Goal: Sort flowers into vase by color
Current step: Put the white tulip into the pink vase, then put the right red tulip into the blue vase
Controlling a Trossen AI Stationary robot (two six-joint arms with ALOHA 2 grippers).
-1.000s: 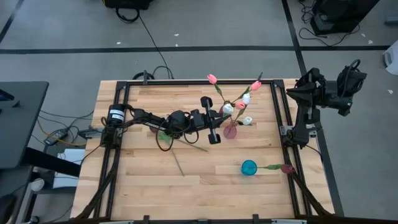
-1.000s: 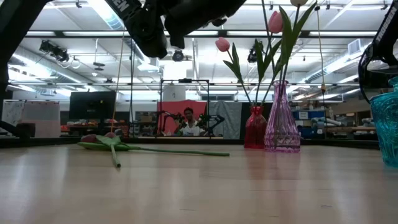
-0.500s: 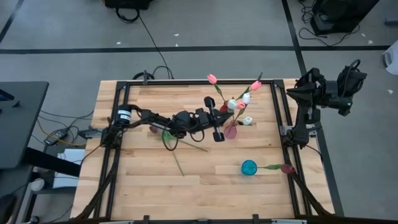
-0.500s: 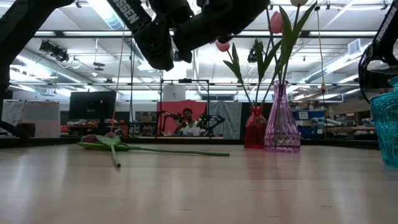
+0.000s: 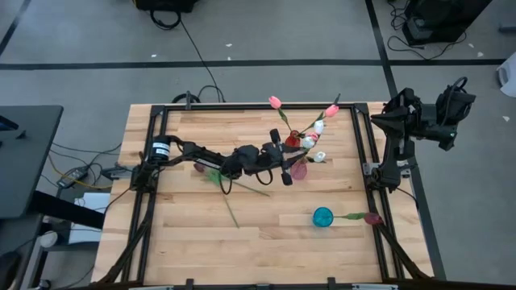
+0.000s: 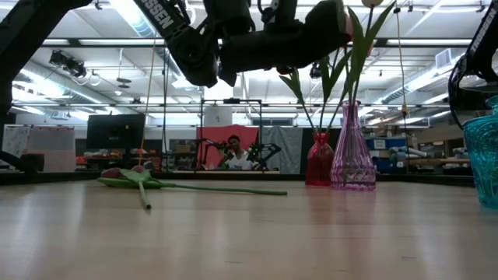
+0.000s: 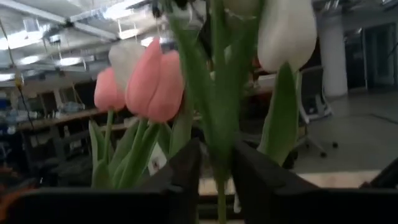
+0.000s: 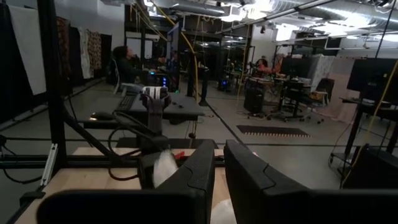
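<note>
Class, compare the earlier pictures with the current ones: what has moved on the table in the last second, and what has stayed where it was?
The left gripper has reached farther right, up to the pink vase, moving in empty among the tulips standing there; its fingers have begun to part around a stem. The tulip lying on the table, the teal vase and the parked right gripper have not moved.

Tulip stems (image 5: 300, 133) crowd the two vases (image 5: 299, 168) at the left gripper (image 5: 288, 153), while bare table (image 5: 193, 225) lies open nearer the front.
</note>
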